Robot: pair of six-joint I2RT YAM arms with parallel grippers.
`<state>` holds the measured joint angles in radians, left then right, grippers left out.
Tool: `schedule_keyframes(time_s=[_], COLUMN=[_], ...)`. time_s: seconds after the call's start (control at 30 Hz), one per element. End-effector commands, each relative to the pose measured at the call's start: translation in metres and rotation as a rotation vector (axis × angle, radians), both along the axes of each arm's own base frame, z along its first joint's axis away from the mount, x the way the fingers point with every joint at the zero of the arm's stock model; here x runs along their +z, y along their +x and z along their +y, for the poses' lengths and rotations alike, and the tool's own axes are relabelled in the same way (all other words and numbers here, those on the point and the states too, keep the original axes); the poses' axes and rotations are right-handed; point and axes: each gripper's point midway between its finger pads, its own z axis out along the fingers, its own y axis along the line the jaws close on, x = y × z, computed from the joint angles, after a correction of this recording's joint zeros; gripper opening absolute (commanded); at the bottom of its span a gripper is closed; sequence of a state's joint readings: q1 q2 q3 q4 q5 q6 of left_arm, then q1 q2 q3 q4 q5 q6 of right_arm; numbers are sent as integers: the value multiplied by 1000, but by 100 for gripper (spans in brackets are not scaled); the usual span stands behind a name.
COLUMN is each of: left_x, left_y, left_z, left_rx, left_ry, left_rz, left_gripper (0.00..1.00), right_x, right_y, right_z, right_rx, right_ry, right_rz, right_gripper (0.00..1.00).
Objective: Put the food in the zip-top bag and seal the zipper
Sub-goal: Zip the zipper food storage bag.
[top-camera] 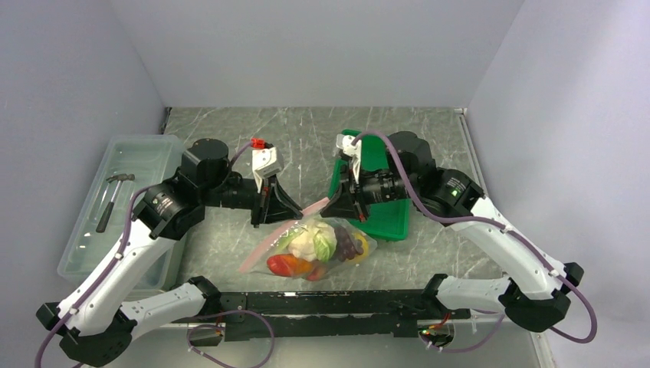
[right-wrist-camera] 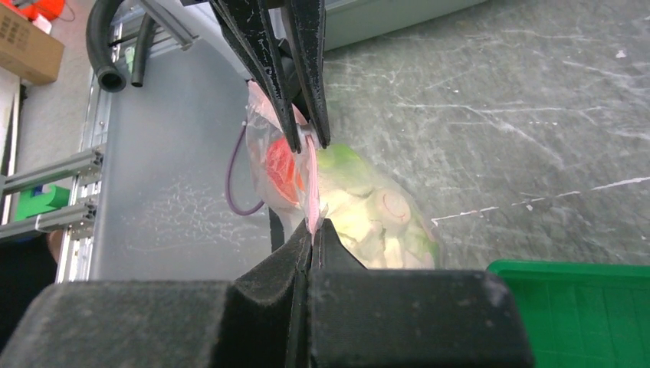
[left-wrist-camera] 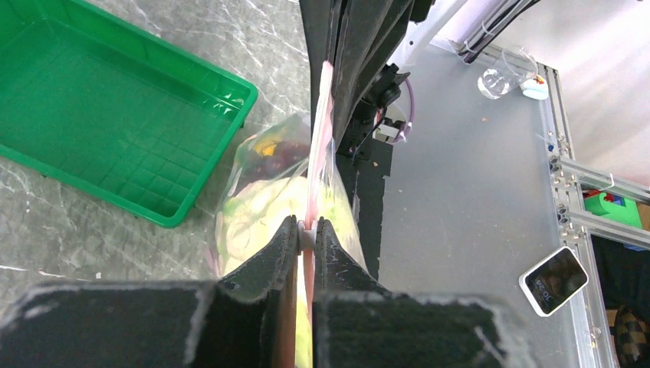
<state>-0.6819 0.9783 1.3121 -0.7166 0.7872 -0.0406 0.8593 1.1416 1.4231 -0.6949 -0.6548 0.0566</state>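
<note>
Both pairs of fingers are closed on the zipper [top-camera: 264, 249], the pale pink strip along the mouth of the bag [top-camera: 366, 247]. The left gripper [left-wrist-camera: 306, 230] pinches the strip at one point. The right gripper [right-wrist-camera: 313, 228] pinches it further along, facing the left one, and the strip is drawn taut between them.

**Position of the work**
- The bag lies on the worktop [top-camera: 306, 130] between the two arms, near their bases, with its mouth raised toward the fingers.
- The toy food [top-camera: 314, 244] is inside the bag. A red piece [top-camera: 280, 264], a pale leafy piece and a dark grape bunch [top-camera: 349, 244] show through the plastic. No loose food shows on the worktop.

**Step in hand**
- Loading appears complete and sealing is the current step.
- The views do not show how much of the strip is already pressed shut.

**Next move**
- One pair of fingers should probably hold its end as an anchor.
- The other pair would then slide along the strip under steady pinch pressure and in line with it, so the two tracks mate.

**Surroundings and obstructions**
- The green tray [top-camera: 383, 218] sits just beside the bag on the right arm's side and is well below the grippers.
- A clear bin [top-camera: 146, 153] holding a hammer [top-camera: 111, 201] stands well apart on the left.
- The bulging contents sit close under the mouth and may force the tracks apart.
</note>
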Motion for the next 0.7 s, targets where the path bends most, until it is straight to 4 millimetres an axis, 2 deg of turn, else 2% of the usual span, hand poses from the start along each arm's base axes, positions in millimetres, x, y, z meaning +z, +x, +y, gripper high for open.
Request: schedule_keyframes(time_s=[0.0,0.67], left_x=[-6,-11], left_y=[-5,2], left_z=[9,17], left_rx=[12,92], left_ry=[39,69], left_rz=[5,3], left_gripper=[0,0], right_x=[75,99], right_y=[4,38], right_z=[-13,-49], right_rx=[-69,-347], right_ry=[185,136], right_rz=[-158,-240], right_gripper=[0,0])
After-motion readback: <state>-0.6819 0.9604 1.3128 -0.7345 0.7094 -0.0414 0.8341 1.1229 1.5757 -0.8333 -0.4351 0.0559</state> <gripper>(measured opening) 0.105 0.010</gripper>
